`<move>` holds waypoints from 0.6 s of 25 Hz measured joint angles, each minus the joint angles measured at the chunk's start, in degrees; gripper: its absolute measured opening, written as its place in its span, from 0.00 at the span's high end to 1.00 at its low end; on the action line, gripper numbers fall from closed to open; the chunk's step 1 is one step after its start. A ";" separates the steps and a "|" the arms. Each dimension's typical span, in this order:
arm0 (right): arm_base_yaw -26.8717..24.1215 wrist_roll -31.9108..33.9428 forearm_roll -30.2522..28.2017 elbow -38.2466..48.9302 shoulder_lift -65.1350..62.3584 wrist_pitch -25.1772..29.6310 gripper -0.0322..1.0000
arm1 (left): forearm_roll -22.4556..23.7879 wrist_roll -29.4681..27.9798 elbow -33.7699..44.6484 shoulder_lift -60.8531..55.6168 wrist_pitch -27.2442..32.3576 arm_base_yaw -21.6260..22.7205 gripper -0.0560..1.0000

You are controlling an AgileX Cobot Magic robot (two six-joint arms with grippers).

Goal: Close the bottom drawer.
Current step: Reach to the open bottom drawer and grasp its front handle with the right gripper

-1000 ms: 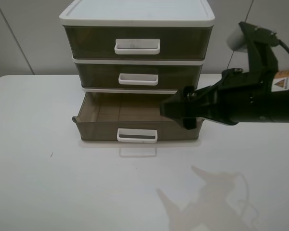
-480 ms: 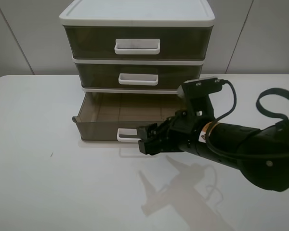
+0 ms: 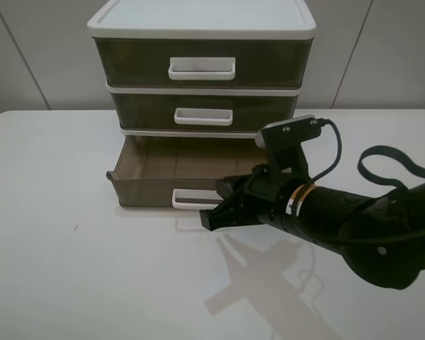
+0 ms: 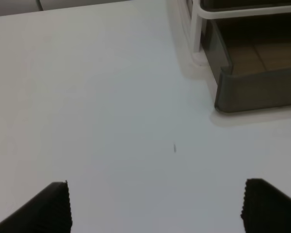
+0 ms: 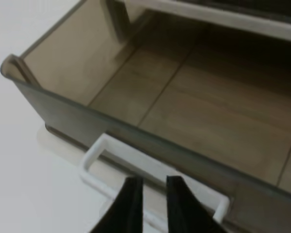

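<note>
Nearest us, our left gripper [image 4: 160, 209] hangs over the white table [image 4: 87, 97], black fingers spread wide and empty. Our right gripper [image 3: 212, 217], fingers nearly together and holding nothing, sits just before the white loop handle [image 3: 184, 192] of the smoky olive-brown translucent plastic bottom drawer [image 3: 145, 190], which stands pulled out under the white-framed drawer unit [image 3: 202, 18].
</note>
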 joint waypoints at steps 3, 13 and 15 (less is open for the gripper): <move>0.00 0.00 0.91 0.00 0.00 -2.82 0.95 | 0.00 0.00 0.00 0.00 0.00 0.00 0.27; 0.00 3.75 1.44 -2.51 7.20 -3.56 0.95 | 0.00 0.00 0.00 0.00 0.00 0.00 0.27; 0.00 4.62 1.44 -3.56 8.28 -3.56 0.95 | 0.00 0.00 0.00 0.00 0.00 0.00 0.27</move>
